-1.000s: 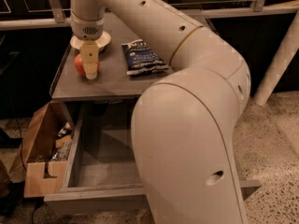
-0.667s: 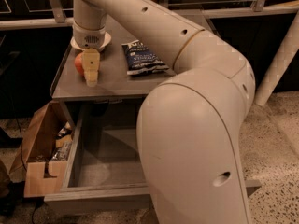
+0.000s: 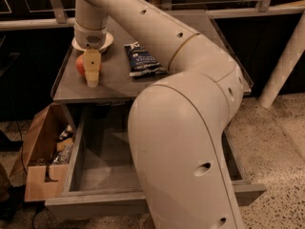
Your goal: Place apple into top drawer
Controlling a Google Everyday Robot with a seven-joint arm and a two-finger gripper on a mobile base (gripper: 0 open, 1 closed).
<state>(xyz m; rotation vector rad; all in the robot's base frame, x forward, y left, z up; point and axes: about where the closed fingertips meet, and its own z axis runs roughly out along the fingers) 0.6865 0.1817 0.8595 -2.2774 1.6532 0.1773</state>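
grey cabinet top [image 3: 114, 87], far left: apple [image 3: 79, 65] sits there, gripper [image 3: 91, 79] right against it — grip state can't tell. top drawer [image 3: 90, 202] open below. apple likely firm, smooth, light — grasp across its middle.

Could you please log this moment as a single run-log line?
end effector: at apple on cabinet top | top drawer: open, apple not inside
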